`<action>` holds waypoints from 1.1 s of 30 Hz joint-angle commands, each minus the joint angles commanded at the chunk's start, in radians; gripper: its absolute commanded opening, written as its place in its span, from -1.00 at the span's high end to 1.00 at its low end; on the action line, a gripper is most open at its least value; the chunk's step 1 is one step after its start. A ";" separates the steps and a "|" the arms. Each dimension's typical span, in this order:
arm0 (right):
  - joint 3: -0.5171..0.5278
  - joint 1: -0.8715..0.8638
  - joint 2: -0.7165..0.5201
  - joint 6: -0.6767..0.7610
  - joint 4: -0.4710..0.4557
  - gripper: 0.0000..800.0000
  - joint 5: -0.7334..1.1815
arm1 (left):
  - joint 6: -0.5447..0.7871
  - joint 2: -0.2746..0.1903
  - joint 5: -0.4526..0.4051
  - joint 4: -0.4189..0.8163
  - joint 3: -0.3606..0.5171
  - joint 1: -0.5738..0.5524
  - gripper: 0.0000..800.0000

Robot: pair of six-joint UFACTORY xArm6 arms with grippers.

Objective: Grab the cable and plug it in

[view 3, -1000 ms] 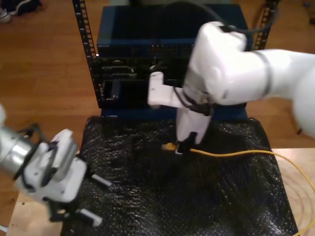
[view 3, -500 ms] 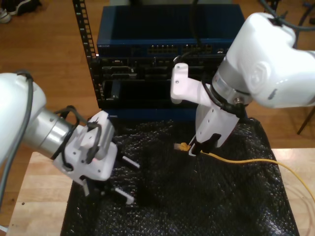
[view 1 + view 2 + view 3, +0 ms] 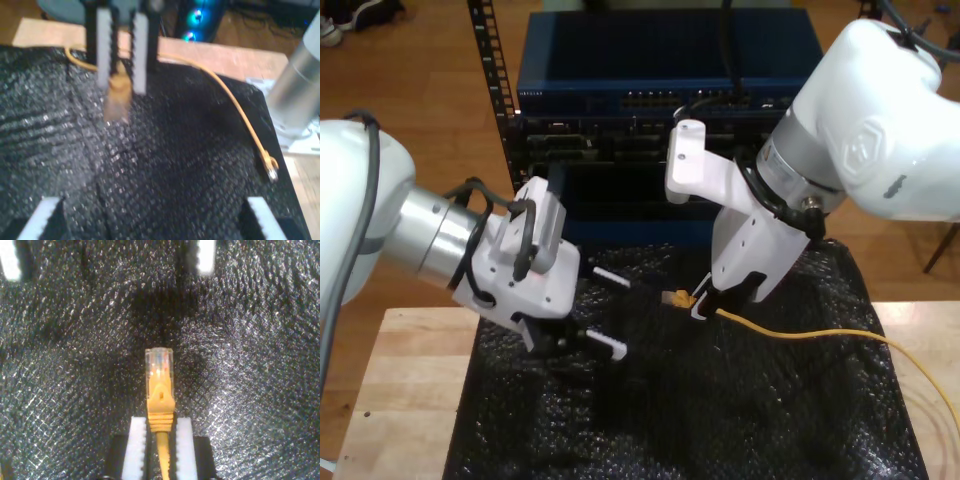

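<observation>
Floor: wood boards (image 3: pixel 410 110), upper left of the exterior view.
Table: one, pale wood (image 3: pixel 395 400), lower left there.
Mat: one, black and glittery (image 3: pixel 740 420), covering most of the table.
Rack: one, blue-topped with dark equipment (image 3: pixel 620 110), upper centre, behind the mat.
Arms: two, white. Our second gripper (image 3: pixel 705 305), centre of the exterior view, is clamped on the cable (image 3: pixel 800 333) just behind its clear plug (image 3: pixel 159 362), above the mat. Our first gripper (image 3: pixel 610 313), centre-left, has its jaws spread, holding nothing.
Cable: one, yellow, trailing to the exterior view's right edge.
</observation>
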 joint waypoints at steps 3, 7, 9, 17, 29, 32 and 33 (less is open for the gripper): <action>-0.005 0.002 0.002 0.002 0.002 0.98 0.000 | 0.000 0.000 0.000 -0.003 -0.002 -0.015 -1.00; -0.009 0.003 0.002 0.002 0.003 0.98 0.000 | -0.002 0.000 0.000 -0.012 -0.011 -0.025 -1.00; -0.018 0.003 0.002 0.002 0.015 0.98 0.000 | 0.002 -0.002 0.002 -0.028 -0.014 -0.025 -1.00; -0.023 0.006 0.002 -0.012 0.063 0.98 0.000 | 0.028 -0.008 0.011 -0.044 -0.012 -0.023 -0.99; -0.020 0.000 0.002 -0.012 0.081 0.98 0.002 | 0.055 -0.012 0.017 -0.046 -0.015 -0.020 -0.66; -0.021 0.000 0.000 -0.012 0.081 0.98 0.002 | 0.054 -0.012 0.026 -0.055 -0.015 -0.020 -0.57; -0.021 -0.002 0.002 -0.012 0.081 0.98 0.002 | 0.054 -0.012 0.031 -0.063 -0.015 -0.020 -0.53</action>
